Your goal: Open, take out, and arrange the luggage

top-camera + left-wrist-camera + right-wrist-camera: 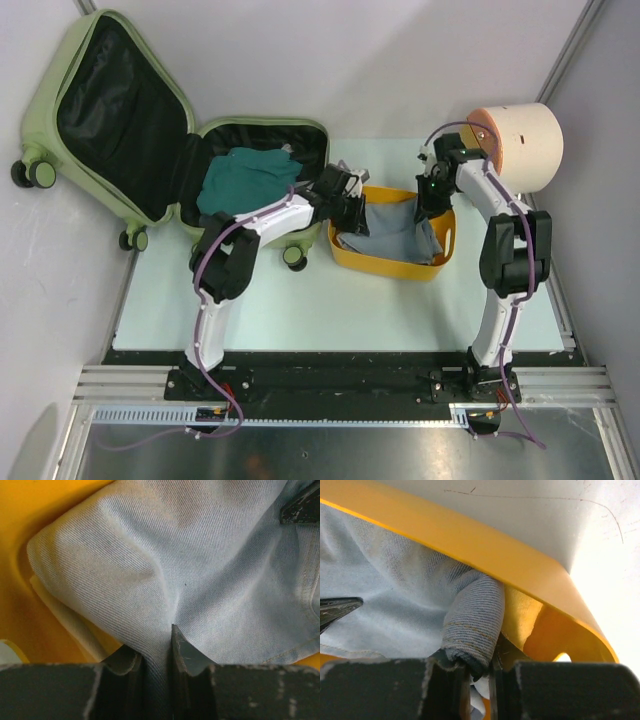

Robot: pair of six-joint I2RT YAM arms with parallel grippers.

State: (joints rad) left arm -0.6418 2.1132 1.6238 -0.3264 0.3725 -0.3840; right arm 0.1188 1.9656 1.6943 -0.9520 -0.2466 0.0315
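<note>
Both end effectors [157, 650] [479, 662] pinch seemingly denim cloth [210, 570].

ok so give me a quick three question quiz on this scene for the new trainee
1. True or false: the luggage lies open.
2. Where is the pale blue garment? A in the luggage, B in the yellow basket, C neither.
3. Fill in: the left gripper and the right gripper are both shut on the ____.
Key: 1 true; 2 B; 3 pale blue garment.
</note>
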